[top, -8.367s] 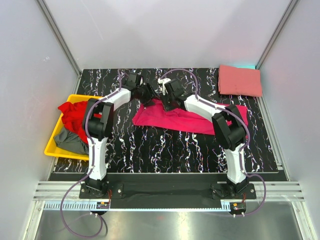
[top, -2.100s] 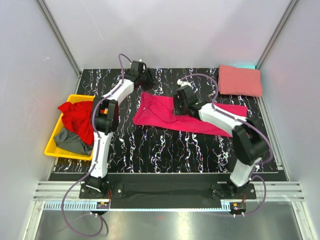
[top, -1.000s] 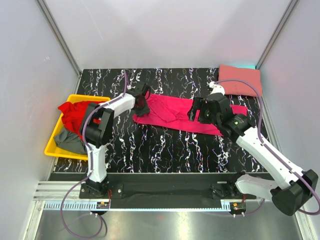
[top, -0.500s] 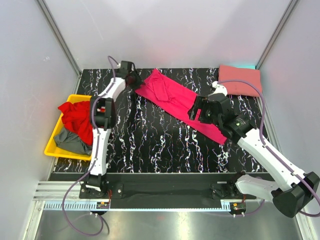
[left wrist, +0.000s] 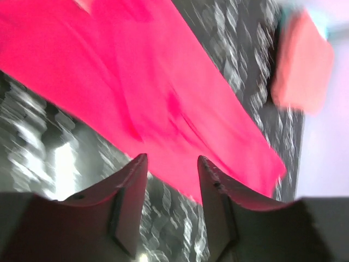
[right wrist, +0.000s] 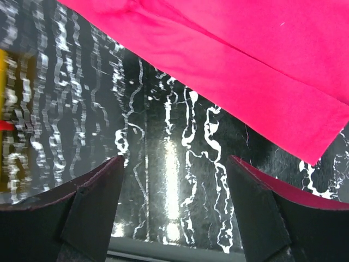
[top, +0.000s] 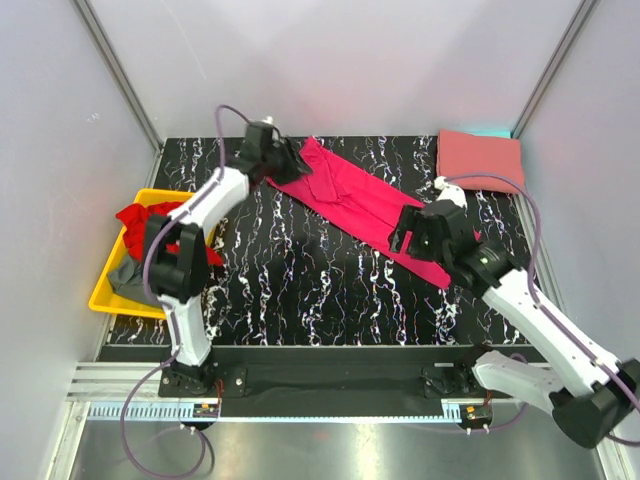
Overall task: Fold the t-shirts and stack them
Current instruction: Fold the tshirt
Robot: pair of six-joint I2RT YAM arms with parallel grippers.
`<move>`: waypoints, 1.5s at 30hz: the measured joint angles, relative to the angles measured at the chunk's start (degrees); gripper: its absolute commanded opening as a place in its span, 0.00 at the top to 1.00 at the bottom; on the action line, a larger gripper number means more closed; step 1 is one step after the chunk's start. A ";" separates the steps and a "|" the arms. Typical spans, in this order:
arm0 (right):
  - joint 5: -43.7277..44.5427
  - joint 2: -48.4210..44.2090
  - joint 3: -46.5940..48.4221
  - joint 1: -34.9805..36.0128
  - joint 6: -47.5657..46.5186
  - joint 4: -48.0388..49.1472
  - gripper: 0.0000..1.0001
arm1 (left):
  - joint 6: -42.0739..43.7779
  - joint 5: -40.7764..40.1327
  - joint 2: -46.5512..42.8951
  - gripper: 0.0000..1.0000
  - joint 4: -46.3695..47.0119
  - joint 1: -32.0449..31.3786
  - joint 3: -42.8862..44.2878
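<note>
The magenta t-shirt [top: 365, 205] lies stretched out diagonally on the black marbled table, from the back middle down towards the right. My left gripper [top: 290, 163] is at its back-left end, open, with nothing between its fingers [left wrist: 131, 185]; the magenta t-shirt [left wrist: 147, 93] lies just beyond them. My right gripper [top: 402, 238] hovers over the shirt's near-right end, jaws wide open and empty [right wrist: 174, 159], with the cloth's edge [right wrist: 245, 71] ahead of it. A folded salmon t-shirt [top: 480, 160] lies at the back right. The red t-shirt [top: 140, 228] and the grey t-shirt [top: 135, 280] are heaped in the bin.
The yellow bin [top: 104, 292] stands at the table's left edge. Metal frame posts and pale walls close in the back and both sides. The salmon t-shirt [left wrist: 302, 60] also shows blurred in the left wrist view.
The magenta shirt has swung from lying crosswise to a diagonal, its left end carried to the back. My left gripper has let it go. The right gripper has moved well to the right and up.
</note>
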 measured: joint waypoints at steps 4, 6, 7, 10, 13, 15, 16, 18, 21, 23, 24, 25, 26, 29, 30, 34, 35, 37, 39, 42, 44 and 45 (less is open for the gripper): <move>0.48 -6.99 0.33 0.00 1.73 -3.02 0.19 | -2.64 -2.19 -7.13 0.60 4.48 -12.46 -10.78; 0.37 -11.34 0.52 0.00 2.51 -4.15 0.19 | -4.46 -2.45 -7.48 0.61 7.63 -18.84 -13.70; 0.28 -13.75 0.66 0.00 2.89 -4.59 0.19 | -5.27 -2.51 -7.23 0.61 8.90 -21.73 -14.60; -0.66 -19.78 1.09 0.00 3.67 -5.16 0.19 | -7.67 -2.99 -5.27 0.61 12.46 -27.17 -14.64; -0.74 -24.70 2.64 0.00 3.87 -5.99 0.20 | -9.90 -3.78 -0.35 0.61 16.06 -29.75 -11.52; -0.74 -26.53 3.89 0.00 3.85 -6.27 0.19 | -11.04 -4.35 4.17 0.61 17.49 -30.62 -8.31; -0.72 -27.15 4.31 0.00 3.85 -6.49 0.19 | -11.78 -4.50 7.08 0.61 17.77 -31.08 -6.05; -0.72 -28.06 4.52 0.00 3.85 -7.19 0.19 | -12.76 -4.76 11.87 0.61 18.03 -31.80 -2.75; -0.76 -28.98 4.52 0.00 3.85 -8.76 0.20 | -13.64 -5.20 16.35 0.61 17.77 -32.39 -1.03; -0.87 -29.66 4.48 0.00 3.85 -9.18 0.20 | -13.73 -5.77 18.16 0.60 16.68 -32.57 -0.81; -1.01 -29.94 4.46 0.00 3.85 -9.16 0.20 | -13.60 -6.34 18.91 0.60 15.39 -32.68 -0.24; -1.25 -30.38 4.37 0.00 3.87 -9.18 0.20 | -13.64 -6.58 19.54 0.60 14.82 -32.72 0.59; -1.38 -30.53 4.31 0.00 3.87 -9.18 0.20 | -13.42 -7.13 19.87 0.60 14.21 -32.74 1.70; -2.05 -30.95 3.34 0.00 3.91 -9.14 0.20 | -12.85 -8.26 20.15 0.60 12.35 -32.72 3.98; -2.14 -30.95 2.84 0.00 3.91 -9.16 0.20 | -12.68 -8.39 20.15 0.60 12.44 -32.72 4.04; -2.23 -30.95 1.03 0.00 3.89 -10.05 0.20 | -11.91 -8.57 20.17 0.60 11.54 -32.61 3.17; -2.23 -30.95 1.01 0.00 3.87 -10.78 0.20 | -11.89 -8.55 20.17 0.60 11.69 -32.61 2.84; -2.21 -30.97 1.01 0.00 3.87 -11.56 0.20 | -11.78 -8.50 20.02 0.60 12.33 -32.61 2.32; -2.16 -30.95 1.03 0.00 3.82 -12.13 0.20 | -11.80 -8.35 19.19 0.60 13.62 -32.59 0.52; -1.97 -30.64 1.33 0.00 3.43 -12.41 0.20 | -11.56 -8.33 16.63 0.60 13.97 -32.59 -3.32; -2.08 -29.33 2.16 0.00 2.64 -12.44 0.19 | -11.06 -8.39 14.67 0.60 13.42 -32.59 -5.92; -2.34 -28.06 2.73 0.00 2.14 -12.41 0.19 | -10.58 -8.55 13.29 0.59 13.00 -32.48 -7.58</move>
